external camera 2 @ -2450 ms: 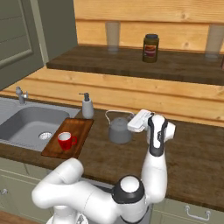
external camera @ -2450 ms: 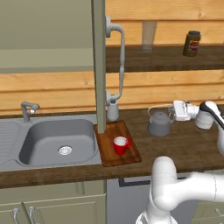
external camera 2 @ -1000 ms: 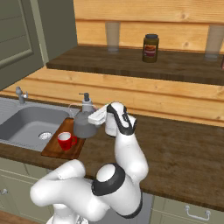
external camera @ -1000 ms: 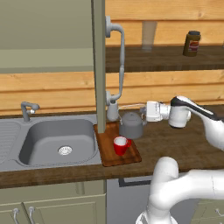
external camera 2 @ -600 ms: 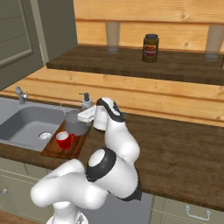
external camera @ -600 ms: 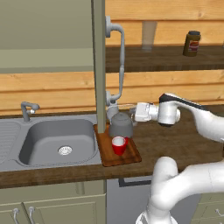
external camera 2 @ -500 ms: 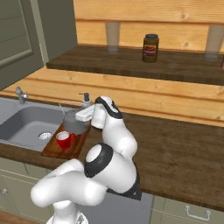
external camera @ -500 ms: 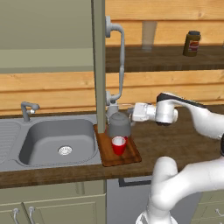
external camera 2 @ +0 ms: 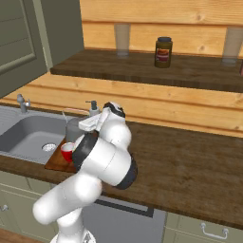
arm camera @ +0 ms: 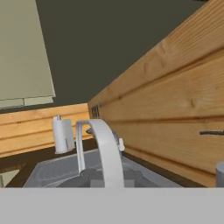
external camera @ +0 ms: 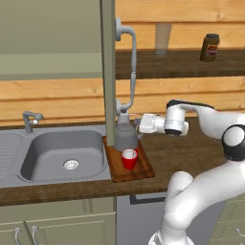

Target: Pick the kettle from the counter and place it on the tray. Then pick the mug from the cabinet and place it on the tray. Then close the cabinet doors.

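— Where's the kettle (external camera: 125, 138)?

— Held just above the tray (external camera: 143, 168), toward its far end, close against the edge of the open cabinet door (external camera: 108, 72). In the right base view, seen at about nine o'clock from the arm's big white elbow, grey body (external camera 2: 73, 129) with the thin wire handle arching above it.

— And the gripper (external camera: 139, 123)?

— Reaching in sideways from three o'clock of the kettle, level with its top. Fingers pressed tight together on the kettle's wire handle. Hand view looks along that pale arched handle (arm camera: 105, 151) toward the sink (arm camera: 52, 173).

— The mug (external camera: 128, 159)?

— Red, on the tray, at six o'clock of the kettle and just beside it, touching or nearly so; can't tell which. In the right base view, peeking out (external camera 2: 67, 151) at the arm's left edge, on the board (external camera 2: 56, 162).

— The tray itself?

— Flat on the dark counter (external camera: 201, 152), right beside the steel sink (external camera: 62, 154), at its three o'clock.

— Cabinet doors?

— Open; one edge-on in the left base view with its curved grey handle (external camera: 130, 57), the same one at upper left of the right base view.
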Controlling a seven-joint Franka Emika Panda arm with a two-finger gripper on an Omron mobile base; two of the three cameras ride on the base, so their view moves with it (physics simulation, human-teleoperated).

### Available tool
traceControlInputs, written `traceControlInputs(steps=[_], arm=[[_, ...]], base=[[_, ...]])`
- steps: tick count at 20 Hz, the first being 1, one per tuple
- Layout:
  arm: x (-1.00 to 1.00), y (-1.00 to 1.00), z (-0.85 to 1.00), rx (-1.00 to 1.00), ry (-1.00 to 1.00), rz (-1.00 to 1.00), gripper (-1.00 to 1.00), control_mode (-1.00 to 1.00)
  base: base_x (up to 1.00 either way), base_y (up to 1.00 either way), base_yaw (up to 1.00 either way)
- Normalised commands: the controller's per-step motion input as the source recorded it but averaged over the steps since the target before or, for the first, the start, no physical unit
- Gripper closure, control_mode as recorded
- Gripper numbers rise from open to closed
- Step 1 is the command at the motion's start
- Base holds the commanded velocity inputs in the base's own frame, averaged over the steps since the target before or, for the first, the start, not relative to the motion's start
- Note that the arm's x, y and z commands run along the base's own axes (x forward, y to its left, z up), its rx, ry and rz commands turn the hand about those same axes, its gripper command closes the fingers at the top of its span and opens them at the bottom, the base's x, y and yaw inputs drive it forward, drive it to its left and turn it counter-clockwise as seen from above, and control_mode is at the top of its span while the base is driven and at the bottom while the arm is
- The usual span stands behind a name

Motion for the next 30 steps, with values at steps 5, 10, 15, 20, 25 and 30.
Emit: traceControlInputs(steps=[5, 10, 15, 20, 25, 30], arm=[[0.00, 0.00, -0.07, 0.00, 0.00, 0.00, 1.00, -1.00], [0.00, 0.00, -0.11, 0.00, 0.00, 0.00, -1.00, -1.00], [0.00, 0.00, -0.07, 0.00, 0.00, 0.00, -1.00, -1.00], [-0.01, 0.00, 0.00, 0.00, 0.00, 0.00, -1.00, -1.00], [-0.15, -0.01, 0.27, 0.03, 0.00, 0.00, -1.00, -1.00], [-0.27, -0.04, 0.70, 0.07, -0.01, 0.00, -1.00, -1.00]], base=[[0.00, 0.00, 0.00], [0.00, 0.00, 0.00], [0.00, 0.00, 0.00], [0.00, 0.00, 0.00], [0.00, 0.00, 0.00], [0.00, 0.00, 0.00]])
